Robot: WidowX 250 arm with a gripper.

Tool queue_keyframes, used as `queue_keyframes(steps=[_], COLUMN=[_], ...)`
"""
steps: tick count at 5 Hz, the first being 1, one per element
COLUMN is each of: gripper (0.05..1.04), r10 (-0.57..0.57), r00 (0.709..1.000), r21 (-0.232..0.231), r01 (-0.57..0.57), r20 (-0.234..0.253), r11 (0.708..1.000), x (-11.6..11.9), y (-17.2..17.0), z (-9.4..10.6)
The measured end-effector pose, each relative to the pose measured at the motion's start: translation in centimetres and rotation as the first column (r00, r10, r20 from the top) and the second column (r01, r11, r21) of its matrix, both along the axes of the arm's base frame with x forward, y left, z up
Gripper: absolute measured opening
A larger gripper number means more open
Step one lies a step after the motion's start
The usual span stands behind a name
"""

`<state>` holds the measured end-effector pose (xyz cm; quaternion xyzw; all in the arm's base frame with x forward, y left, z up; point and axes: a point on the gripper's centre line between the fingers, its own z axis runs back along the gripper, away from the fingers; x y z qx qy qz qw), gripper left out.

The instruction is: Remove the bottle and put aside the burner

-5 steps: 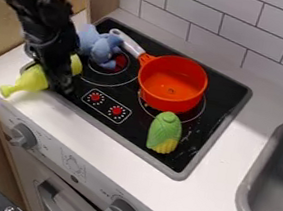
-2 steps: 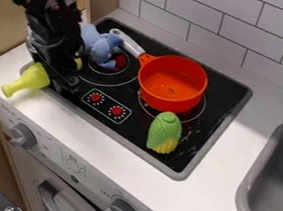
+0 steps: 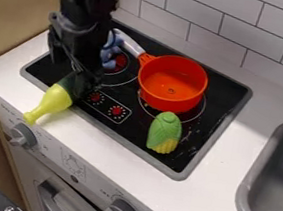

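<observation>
While upright, pot [image 3: 169,102] apart from bottle [image 3: 54,101].

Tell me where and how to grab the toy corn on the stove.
Best gripped, I'd say, across the middle of the toy corn, from straight above, closing on its two long sides. It lies lengthwise, longer than wide, with bare stovetop on both sides, while its tip points at the orange pan.

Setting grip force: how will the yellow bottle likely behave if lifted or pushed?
The yellow bottle is probably stiff: its narrow neck sticks out without sagging. Its rounded, tapering body would likely roll in a curve if laid down and pushed. Its toy look suggests hollow plastic, so perhaps light for its size.
</observation>
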<state>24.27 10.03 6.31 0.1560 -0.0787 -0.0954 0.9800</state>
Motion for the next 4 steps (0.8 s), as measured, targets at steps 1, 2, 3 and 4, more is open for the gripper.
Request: queue_keyframes(steps=[1,2,3,4], gripper=[0.977,0.977,0.977,0.977], r10=[0.003,-0.005,-0.027,-0.022], r00=[1.000,0.999,0.999,0.999], r21=[-0.005,-0.013,-0.014,-0.016], r01=[-0.003,0.005,0.026,0.022], r20=[-0.030,-0.035,-0.046,-0.050], r11=[1.000,1.000,1.000,1.000], x=[0.1,0.8,0.9,1.0], y=[-0.4,-0.3,-0.3,-0.3], z=[0.7,1.7,2.1,2.3])
